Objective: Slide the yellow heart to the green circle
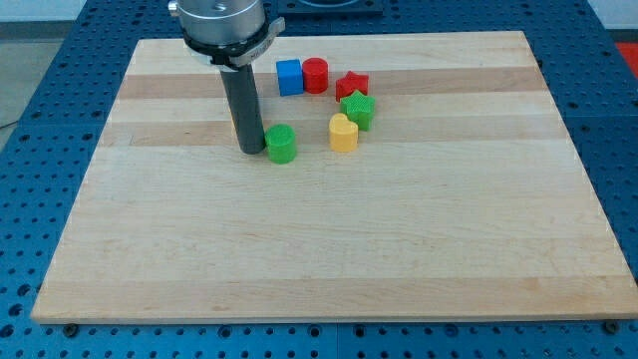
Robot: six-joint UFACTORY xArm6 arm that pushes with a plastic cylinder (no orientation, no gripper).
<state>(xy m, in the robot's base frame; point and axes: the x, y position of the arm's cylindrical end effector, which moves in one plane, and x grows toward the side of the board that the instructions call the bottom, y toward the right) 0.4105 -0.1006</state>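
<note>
So nothing's on the near half of the board [329, 259], everything's bunched up toward the far edge, a bit left of centre. Nearest thing is the green circle [281, 144], and my tip [251, 151] is parked right against its left side, touching or as good as. No fingers on this rig, just the bare rod, so nothing to open or close. The yellow heart [343, 133] sits a little to the right of the circle, with a clear gap between them. Problem is I'm on the wrong side: any nudge rightward from here shoves the circle, not the heart, and moves my target. Right behind the heart, touching it I think, is the green star [358, 109], then the red star [351, 86], and further back the red cylinder [315, 75] and blue cube [289, 77]. Swinging round behind the heart risks clipping the green star and dragging it along. There might be something yellowish hidden behind the rod too, can't tell.
</note>
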